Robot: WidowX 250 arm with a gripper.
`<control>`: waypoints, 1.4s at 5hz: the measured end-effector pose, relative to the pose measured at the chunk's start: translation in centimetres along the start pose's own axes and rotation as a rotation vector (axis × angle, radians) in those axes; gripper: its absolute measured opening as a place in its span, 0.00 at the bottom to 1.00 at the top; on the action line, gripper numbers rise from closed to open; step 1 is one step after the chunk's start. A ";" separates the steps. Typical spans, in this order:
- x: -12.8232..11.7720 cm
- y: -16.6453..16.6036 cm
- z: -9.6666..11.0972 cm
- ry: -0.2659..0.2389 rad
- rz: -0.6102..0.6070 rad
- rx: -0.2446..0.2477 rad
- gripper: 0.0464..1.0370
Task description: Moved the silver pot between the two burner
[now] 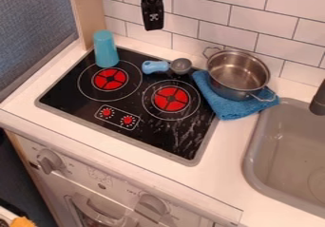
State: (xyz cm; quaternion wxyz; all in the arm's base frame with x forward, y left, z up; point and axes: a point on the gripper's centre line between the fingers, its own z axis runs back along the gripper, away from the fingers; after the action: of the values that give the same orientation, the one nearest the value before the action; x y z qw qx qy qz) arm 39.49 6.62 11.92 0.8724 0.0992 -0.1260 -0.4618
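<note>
The black two-finger gripper (153, 27) is seen at the top edge of the view, pointed nearly straight down, with the tiled wall (247, 19) as backdrop. Its tip appears raised above the rear side of the black glass cooktop (70, 100), though its depth is hard to judge from this angle. Contact with any object is not seen. Whether the gripper is spread or closed cannot be told.

The silver metal pot (236, 74), round with two loop handles, is set upright on a folded blue cloth (232, 109), at the rear right of the cooktop. A light-blue cup (105, 50) is stood at the cooktop's rear left. A small ladle with blue handle and grey bowl (181, 66) is laid along the cooktop's rear part. The grey sink (249, 159) is located to the cooktop's right.
</note>
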 end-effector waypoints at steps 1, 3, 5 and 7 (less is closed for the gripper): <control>-0.1 -0.6 -1.3 0.011 -0.003 -0.037 0.96; 1.5 -3.6 -2.4 -0.046 -0.121 -0.116 0.96; 2.5 -5.8 -1.7 -0.113 -0.321 -0.129 0.96; 5.0 -7.6 -1.8 -0.149 -0.555 -0.133 0.96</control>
State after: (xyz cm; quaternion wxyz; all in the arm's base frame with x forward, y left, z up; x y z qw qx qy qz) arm 36.83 -1.69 8.63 0.7055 0.0386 -0.1271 -0.6961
